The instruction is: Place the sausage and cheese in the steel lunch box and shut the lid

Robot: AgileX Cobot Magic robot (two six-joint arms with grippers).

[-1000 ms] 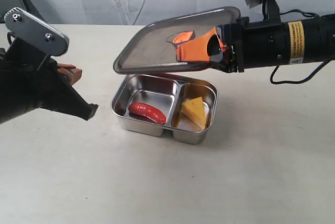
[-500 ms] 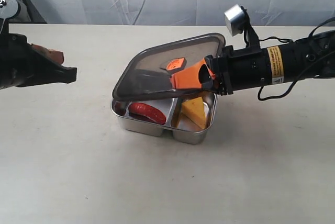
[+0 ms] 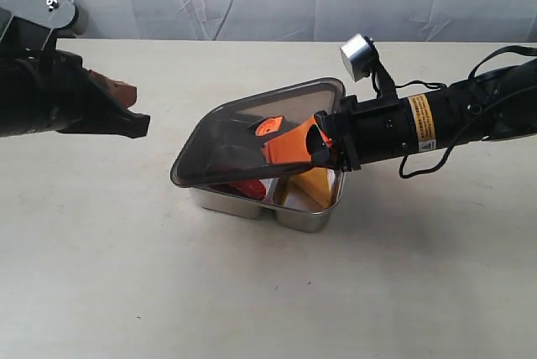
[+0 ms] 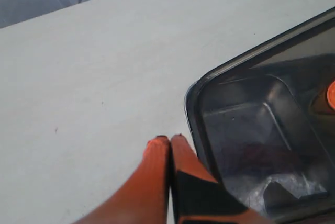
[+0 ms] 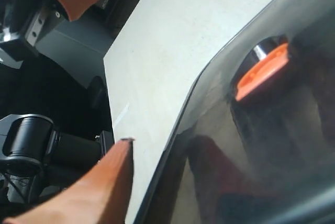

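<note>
Lid [image 3: 222, 137] hung tilted over the steel lunch box [image 3: 289, 212], mid-bench [image 3: 252, 309].
Sausage [image 3: 244, 189] and cheese [image 3: 312, 188] lay inside, one per compartment. The right end effector [image 3: 278, 146] clamped the lid's right edge; the left end effector [image 3: 134, 122] was closed, empty, well apart. Lowered askew, the lid's low corner might have caught the rim and shoved the box.

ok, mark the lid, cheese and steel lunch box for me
lid [image 3: 225, 137]: exterior view, smoky panel, left half.
cheese [image 3: 311, 187]: exterior view, yellow face showing under the lid.
steel lunch box [image 3: 302, 218]: exterior view, front outer wall.
</note>
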